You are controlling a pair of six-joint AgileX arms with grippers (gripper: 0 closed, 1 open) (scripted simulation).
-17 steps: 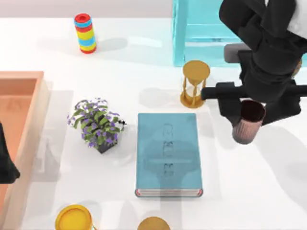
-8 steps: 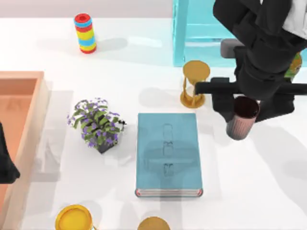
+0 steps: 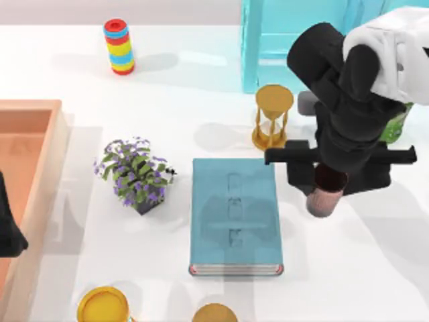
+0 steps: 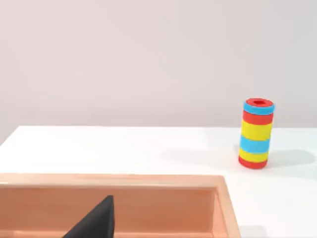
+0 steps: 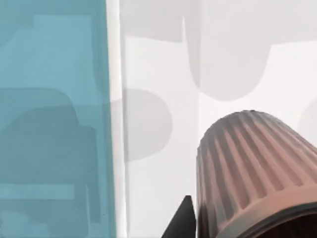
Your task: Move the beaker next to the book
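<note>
White table [image 3: 201,87] under everything. Orange-brown tray [image 3: 30,168] at left edge, translucent cyan box [image 3: 288,40] at the far side right of centre. Right arm [image 3: 355,87] reaching in from upper right over the table, right gripper [image 3: 327,180] clamped on the beaker [image 3: 323,198], fingers on either side of the rim, dark reddish inside partly hidden under the wrist. Beaker upright, just right of the book [image 3: 234,216], level with its upper half, white gap between them; contact with table cannot tell. Right wrist view: ribbed pinkish beaker wall [image 5: 247,168] close up, teal book cover [image 5: 52,114] beside it across a strip of table. Book flat at centre, reddish trim at near edge. Potted purple-flowered plant [image 3: 134,174] left of book, golden hourglass [image 3: 273,117] just beyond its far right corner. Striped red-yellow-blue cylinder [image 3: 118,45] far left. Yellow cup [image 3: 102,306] at near edge. Left gripper [image 4: 94,223] parked over the tray, claw state cannot tell.
</note>
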